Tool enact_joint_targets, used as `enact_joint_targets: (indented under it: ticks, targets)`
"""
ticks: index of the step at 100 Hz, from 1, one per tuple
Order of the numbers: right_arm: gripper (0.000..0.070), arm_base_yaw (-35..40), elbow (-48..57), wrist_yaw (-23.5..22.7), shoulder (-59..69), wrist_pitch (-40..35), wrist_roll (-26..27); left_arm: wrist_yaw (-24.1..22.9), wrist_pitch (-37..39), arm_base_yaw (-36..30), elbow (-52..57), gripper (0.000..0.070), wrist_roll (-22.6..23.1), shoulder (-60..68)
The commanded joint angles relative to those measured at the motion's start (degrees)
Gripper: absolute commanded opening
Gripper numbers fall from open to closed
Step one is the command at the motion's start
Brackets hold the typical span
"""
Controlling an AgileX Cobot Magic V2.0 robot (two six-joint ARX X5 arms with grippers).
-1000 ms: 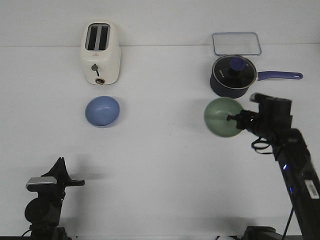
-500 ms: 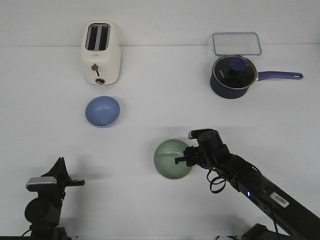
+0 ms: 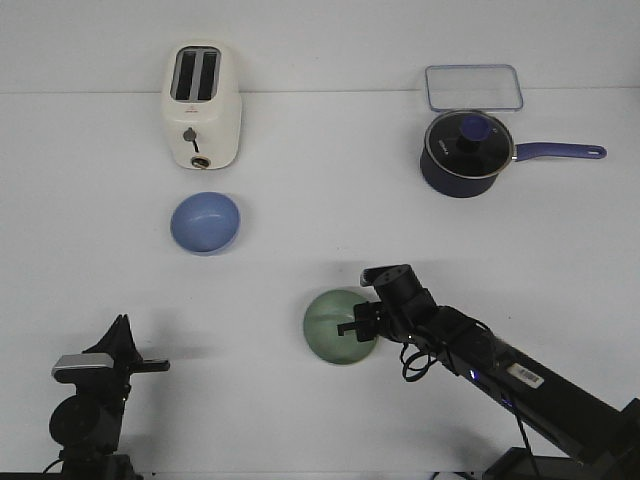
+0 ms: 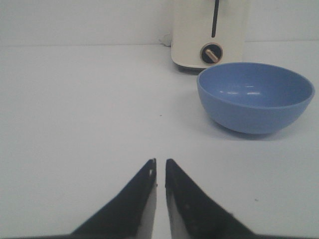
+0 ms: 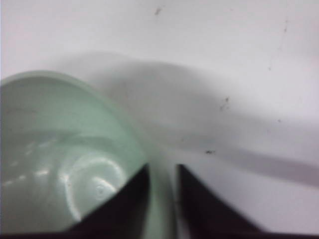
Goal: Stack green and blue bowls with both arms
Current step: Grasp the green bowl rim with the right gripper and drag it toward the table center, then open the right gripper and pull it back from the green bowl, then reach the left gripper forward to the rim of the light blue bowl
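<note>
The green bowl (image 3: 338,326) is near the middle front of the table, at or just above its surface. My right gripper (image 3: 356,326) is opening to let go of its right rim, one finger inside and one outside; the wrist view shows the green bowl (image 5: 55,164) between the fingers (image 5: 162,172). The blue bowl (image 3: 205,222) sits upright in front of the toaster, far left of the green one. It shows in the left wrist view (image 4: 255,96) ahead of my left gripper (image 4: 160,163), which is shut and empty. My left gripper (image 3: 150,366) rests at the front left.
A cream toaster (image 3: 201,104) stands at the back left. A dark navy lidded saucepan (image 3: 465,153) with a long handle sits at the back right, with a clear lidded container (image 3: 473,86) behind it.
My right arm carried the green bowl from beside the saucepan down and left to the middle front of the table. The left arm and blue bowl have not moved.
</note>
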Motion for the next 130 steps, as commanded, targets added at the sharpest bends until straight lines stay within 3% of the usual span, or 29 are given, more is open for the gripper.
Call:
enact_joint_targets:
  ticks: [1, 27, 56, 63, 76, 88, 99, 119, 130]
  targets:
    - [0.0414, 0.5, 0.6, 0.0, 0.8, 0.3, 0.3, 0.2, 0.8, 0.1, -1.2, 0.0015, -0.3, -0.1]
    - [0.0412, 0.3, 0.6, 2.0, -10.5, -1.0, -5.6, 0.2, 0.8, 0.1, -1.2, 0.0015, -0.3, -0.1]
    - [0.0408, 5.7, -4.5, 15.8, -38.5, -4.9, -9.7, 0.2, 1.8, 0.1, -1.2, 0.0015, -0.7, -0.2]
    - [0.0406, 7.3, -7.7, 18.3, -44.9, -4.3, -9.8, 0.2, 2.2, 0.1, -1.1, 0.0015, -4.4, -0.1]
    - [0.0398, 8.3, -12.9, 20.4, -53.7, -4.3, -9.6, 0.6, 1.7, 0.1, -1.1, 0.0015, -15.9, -0.1]
    - [0.0398, 8.3, -14.7, 20.6, -57.6, -4.6, -9.5, 0.6, 2.6, 0.1, -1.1, 0.0015, -19.1, -0.1]
    - [0.0398, 8.3, -14.8, 20.7, -58.1, -4.8, -9.6, 3.0, 3.9, 0.1, -0.2, 0.0010, -25.2, -0.1]
    - [0.0398, 8.3, -14.8, 20.7, -58.0, -5.2, -9.6, 3.5, 0.5, 0.1, 13.9, 0.0011, -27.3, 10.5]
    - [0.0398, 8.3, -14.8, 21.1, -58.0, -5.1, -9.6, 5.7, -5.3, 0.1, 26.3, 0.0026, -23.7, 25.2]
